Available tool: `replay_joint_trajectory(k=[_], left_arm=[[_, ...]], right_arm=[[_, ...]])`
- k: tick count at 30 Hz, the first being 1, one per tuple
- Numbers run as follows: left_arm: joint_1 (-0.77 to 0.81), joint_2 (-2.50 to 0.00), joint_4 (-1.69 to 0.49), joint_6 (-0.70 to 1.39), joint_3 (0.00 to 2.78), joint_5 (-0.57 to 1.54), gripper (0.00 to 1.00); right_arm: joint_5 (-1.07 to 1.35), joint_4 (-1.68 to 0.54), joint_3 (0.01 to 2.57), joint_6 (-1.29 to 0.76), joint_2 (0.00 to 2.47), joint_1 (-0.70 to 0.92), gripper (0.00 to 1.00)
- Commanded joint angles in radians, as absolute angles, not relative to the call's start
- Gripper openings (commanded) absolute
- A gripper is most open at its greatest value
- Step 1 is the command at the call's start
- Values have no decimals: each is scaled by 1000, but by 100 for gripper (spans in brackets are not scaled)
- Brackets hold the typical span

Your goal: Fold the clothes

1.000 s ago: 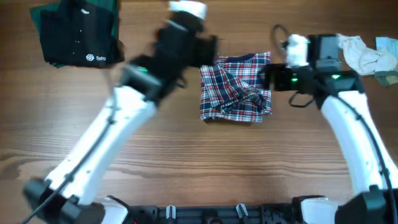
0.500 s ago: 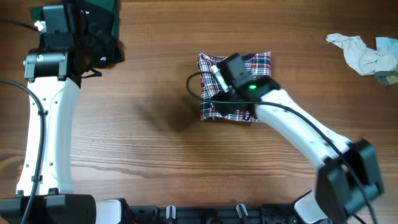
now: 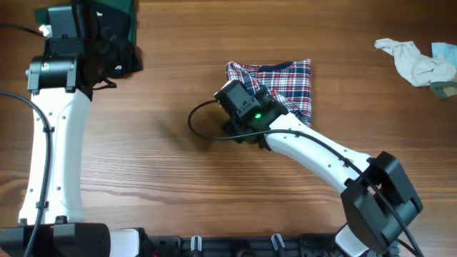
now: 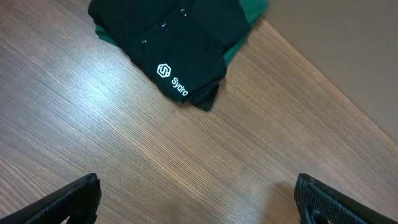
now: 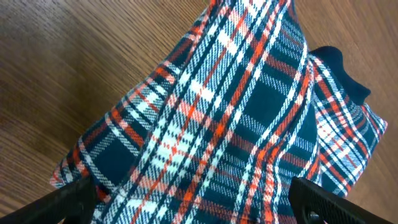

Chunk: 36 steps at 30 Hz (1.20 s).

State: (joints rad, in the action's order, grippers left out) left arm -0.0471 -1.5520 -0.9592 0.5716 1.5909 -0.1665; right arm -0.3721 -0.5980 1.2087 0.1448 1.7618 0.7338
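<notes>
1. Shirt (image 3: 289, 78) lies bunched directly under the right gripper (image 5: 198, 208), plaid filling the space between and ahead of its fingers. The jaws stand wide apart and hold nothing.
2. The left gripper (image 4: 199, 205) hovers well away from the shirt, jaws likewise spread and empty. A black garment (image 4: 180, 37) lies ahead of its fingertips on the table (image 3: 143, 171).
3. The likeliest trouble is a shallow pinch. If the right fingers come together on the top layer alone, a lift would probably peel the bundle open rather than carry a clean fold.
4. A second hazard is dragging. Nothing pins the cloth, and the other hand is too far off to help, so a sideways pull could slide the whole bundle along the wood.
5. The surface is lumpy, with ridges crossing under the hand. A fold made over them would likely come out crooked.
6. In the wrist view, the shirt's long axis appears to run diagonally, from beside the left finger away toward the far right.
7. The navy trim (image 5: 339, 71) sits at that far end, pointing away from the fingers. From overhead the bundle looks nearly square, with the arm hiding part of it.
</notes>
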Motion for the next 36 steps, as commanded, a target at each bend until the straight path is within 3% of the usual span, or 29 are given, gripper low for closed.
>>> replay_joint_trajectory(k=[1, 6, 11, 15, 16, 19, 22, 29, 33, 36], left_arm=[[-51, -1554, -966, 588, 1601, -161, 100], [-51, -1554, -971, 588, 1601, -161, 100], [-51, -1554, -982, 588, 1601, -161, 100], [-51, -1554, -982, 588, 1601, -161, 100], [-51, -1554, -982, 588, 1601, -161, 100], [-51, -1554, -983, 588, 1601, -161, 100], [-51, -1554, -986, 588, 1601, -161, 100], [-51, -1554, -986, 588, 1601, -161, 100], [-51, -1554, -986, 588, 1601, -161, 100], [-51, -1554, -986, 588, 1601, -162, 100]], right_arm=[[-405, -575, 1224, 158, 1784, 734, 99], [-493, -568, 1224, 155, 1836, 700, 99], [-464, -569, 1224, 154, 1845, 655, 81], [-476, -567, 1224, 155, 1845, 646, 79], [-480, -564, 1224, 155, 1844, 646, 74], [-484, -553, 1225, 155, 1844, 646, 47], [-519, -541, 1225, 154, 1844, 646, 30], [-628, -490, 1225, 155, 1842, 645, 26], [-628, -460, 1225, 155, 1842, 629, 8], [-620, -428, 1225, 150, 1842, 581, 4]])
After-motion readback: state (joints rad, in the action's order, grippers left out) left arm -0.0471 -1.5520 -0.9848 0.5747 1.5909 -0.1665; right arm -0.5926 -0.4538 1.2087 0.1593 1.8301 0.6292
